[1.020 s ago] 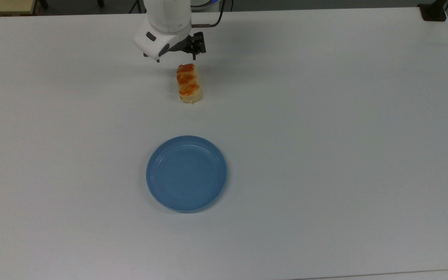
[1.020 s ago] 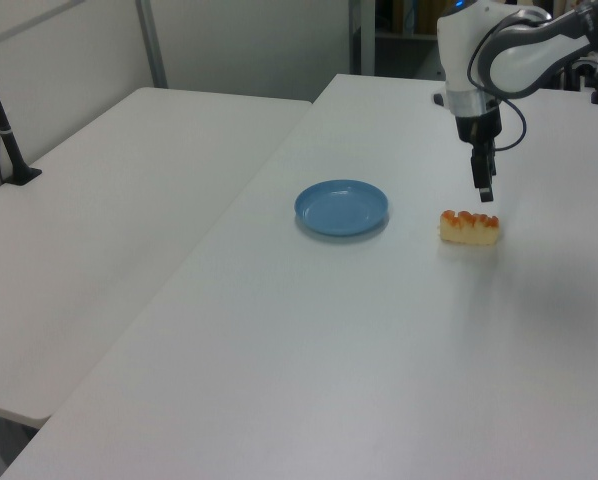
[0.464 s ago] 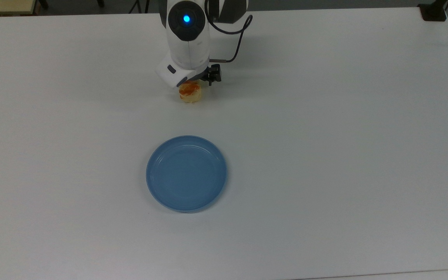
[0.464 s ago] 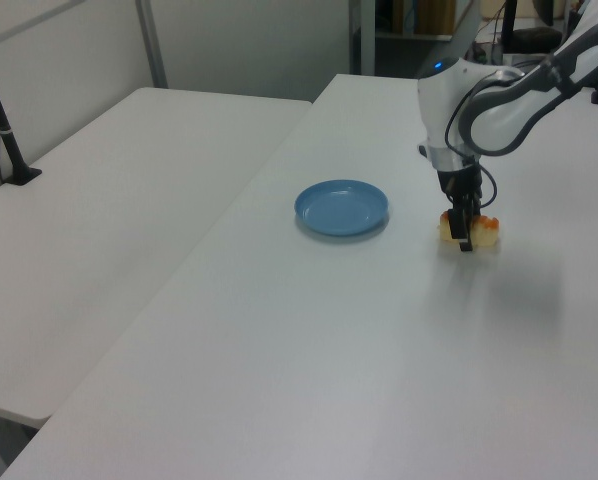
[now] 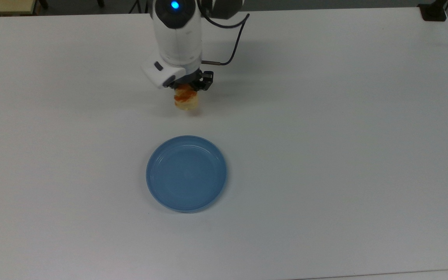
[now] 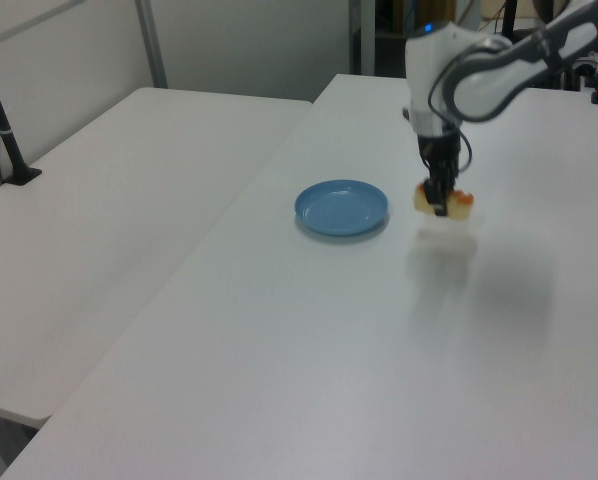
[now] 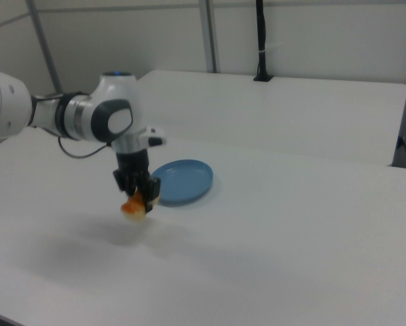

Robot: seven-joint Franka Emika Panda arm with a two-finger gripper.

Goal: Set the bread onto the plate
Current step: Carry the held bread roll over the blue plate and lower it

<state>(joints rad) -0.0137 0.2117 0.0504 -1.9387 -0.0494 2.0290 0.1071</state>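
You are in the carry step: the hand (image 6: 440, 205) is clenched on the bread (image 6: 444, 202), which hangs clear of the white surface (image 5: 325, 136) with its shadow lying separately below it in the left view. The blue plate (image 5: 186, 173) sits bare and well apart from the load, toward the bottom of the top view. Your next move, as I judge it, is to bring the bread across until it is over the plate's middle, lower it gently, then let go. The arm reaches in from the top view's upper edge, its wrist pointing straight down, and the bread looks tilted in the right view (image 7: 135, 206).
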